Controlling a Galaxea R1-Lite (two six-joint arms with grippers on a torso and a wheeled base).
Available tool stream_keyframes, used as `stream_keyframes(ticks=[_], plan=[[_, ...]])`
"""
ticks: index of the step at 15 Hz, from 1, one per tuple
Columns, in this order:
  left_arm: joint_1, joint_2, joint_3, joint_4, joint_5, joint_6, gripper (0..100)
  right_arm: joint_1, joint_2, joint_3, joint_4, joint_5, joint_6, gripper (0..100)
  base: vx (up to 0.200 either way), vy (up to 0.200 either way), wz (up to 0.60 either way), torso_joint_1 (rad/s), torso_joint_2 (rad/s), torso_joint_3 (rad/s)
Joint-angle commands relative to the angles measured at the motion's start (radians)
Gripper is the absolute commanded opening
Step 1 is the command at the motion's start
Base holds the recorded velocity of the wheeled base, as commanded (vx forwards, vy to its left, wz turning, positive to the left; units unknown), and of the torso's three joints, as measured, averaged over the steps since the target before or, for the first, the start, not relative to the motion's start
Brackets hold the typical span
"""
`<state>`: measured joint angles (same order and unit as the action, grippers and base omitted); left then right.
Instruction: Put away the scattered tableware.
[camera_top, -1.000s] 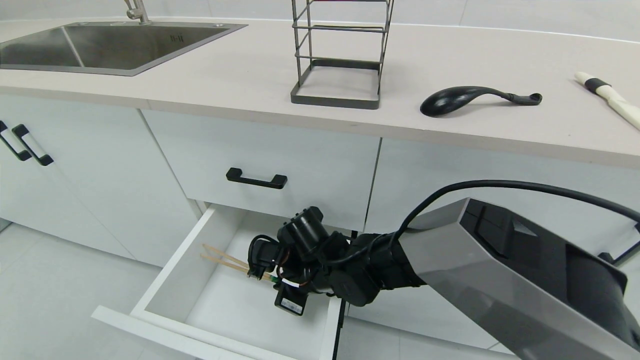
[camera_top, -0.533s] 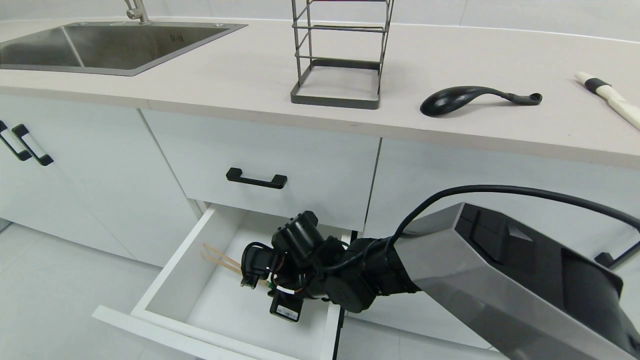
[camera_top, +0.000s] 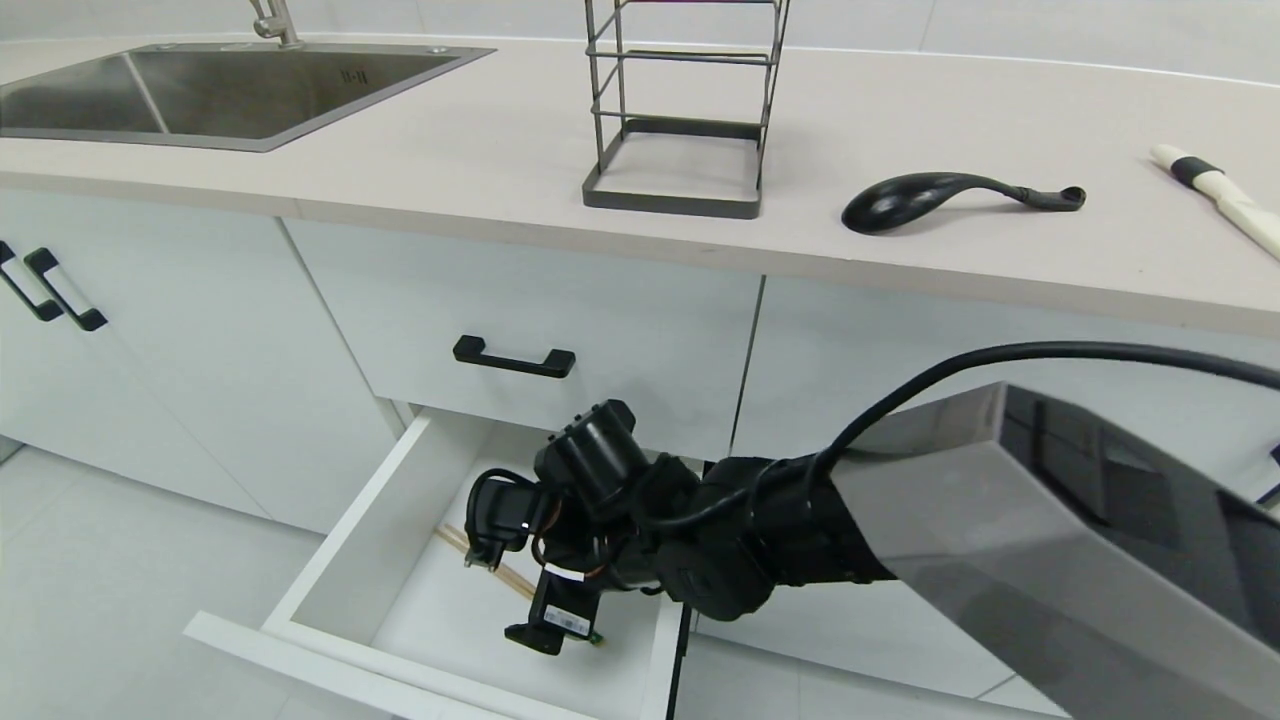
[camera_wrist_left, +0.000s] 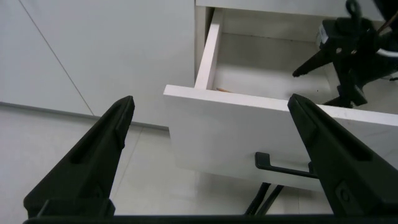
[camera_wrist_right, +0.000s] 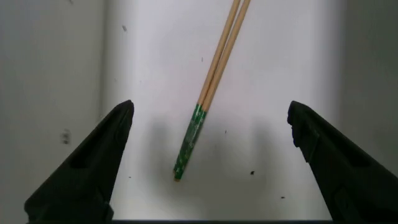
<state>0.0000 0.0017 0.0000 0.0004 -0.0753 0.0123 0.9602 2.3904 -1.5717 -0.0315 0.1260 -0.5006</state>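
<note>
Since the chopsticks (camera_wrist_right: 214, 74) lie loose on the drawer (camera_top: 340, 530) floor, with the fingers of my right gripper (camera_top: 500, 598) spread above them, I'd lift straight up, clear of the walls; my left gripper (camera_wrist_left: 210, 102) has its fingers apart too.

The counter (camera_top: 450, 150) and the open drawer (camera_top: 345, 545) are seen from high up by the head camera, pointed forward and down. The drawer is seen from outside its front, farther off, by the left wrist camera. Its floor is seen from close above by the right wrist camera. The drawer is shared by all three.
</note>
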Motion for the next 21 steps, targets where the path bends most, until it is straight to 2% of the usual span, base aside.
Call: stream_keyframes(ticks=[1, 3, 7, 10, 14, 21], plan=[[0.0, 0.001, 0.0, 0.0, 0.0, 0.001, 100, 0.04, -0.158, 0.071, 0.016, 0.0, 0.004, 100, 0.0, 0.0, 0.0, 0.0, 0.0, 0.0], [0.0, 0.001, 0.0, 0.0, -0.001, 0.0, 100, 0.075, -0.336, 0.248, 0.008, -0.011, 0.01, 100, 0.0, 0.0, 0.0, 0.0, 0.0, 0.0], [0.0, 0.001, 0.0, 0.0, 0.0, 0.0, 100, 0.089, -0.499, 0.446, -0.019, -0.115, 0.007, 100, 0.0, 0.0, 0.0, 0.0, 0.0, 0.0], [0.0, 0.001, 0.0, 0.001, 0.0, 0.001, 100, 0.097, -0.593, 0.588, -0.1, -0.172, 0.007, 100, 0.0, 0.0, 0.0, 0.0, 0.0, 0.0], [0.0, 0.001, 0.0, 0.001, -0.001, 0.0, 100, 0.097, -0.691, 0.829, -0.237, -0.174, 0.005, 100, 0.0, 0.0, 0.0, 0.0, 0.0, 0.0], [0.0, 0.001, 0.0, 0.001, 0.0, 0.0, 100, 0.097, -0.714, 0.869, -0.237, -0.193, 0.001, 100, 0.0, 0.0, 0.0, 0.06, -0.05, -0.009]])
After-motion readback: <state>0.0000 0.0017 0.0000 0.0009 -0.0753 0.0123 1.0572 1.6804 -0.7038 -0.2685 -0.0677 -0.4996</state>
